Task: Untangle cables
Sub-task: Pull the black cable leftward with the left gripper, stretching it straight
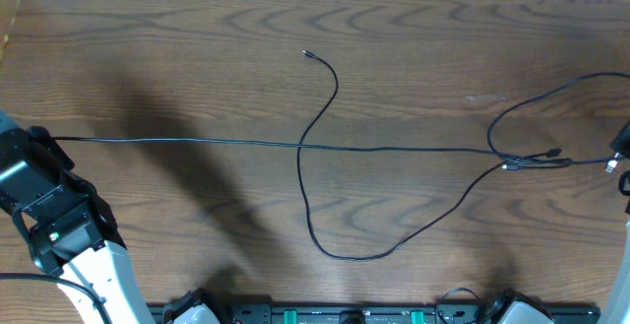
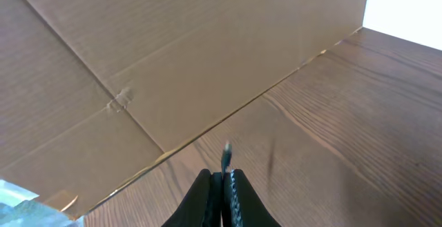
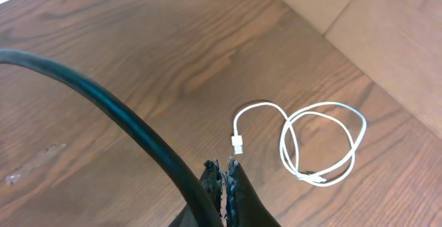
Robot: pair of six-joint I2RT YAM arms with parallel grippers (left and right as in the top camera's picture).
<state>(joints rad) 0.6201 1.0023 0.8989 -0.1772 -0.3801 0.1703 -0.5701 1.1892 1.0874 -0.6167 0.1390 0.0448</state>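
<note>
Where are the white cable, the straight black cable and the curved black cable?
white cable [image 3: 237, 144], right wrist view, on its plug end.
straight black cable [image 1: 197, 141], overhead view, on the middle of its run.
curved black cable [image 1: 308, 55], overhead view, on its free plug tip.

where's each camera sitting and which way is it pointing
overhead: above the table, looking straight down on black cables; left arm shows lower left.
left wrist: faces a cardboard wall past its shut left pincer, black plug poking out.
right wrist: looks down past its shut right pincer at a coiled white cable.
shared: the table in all.
</note>
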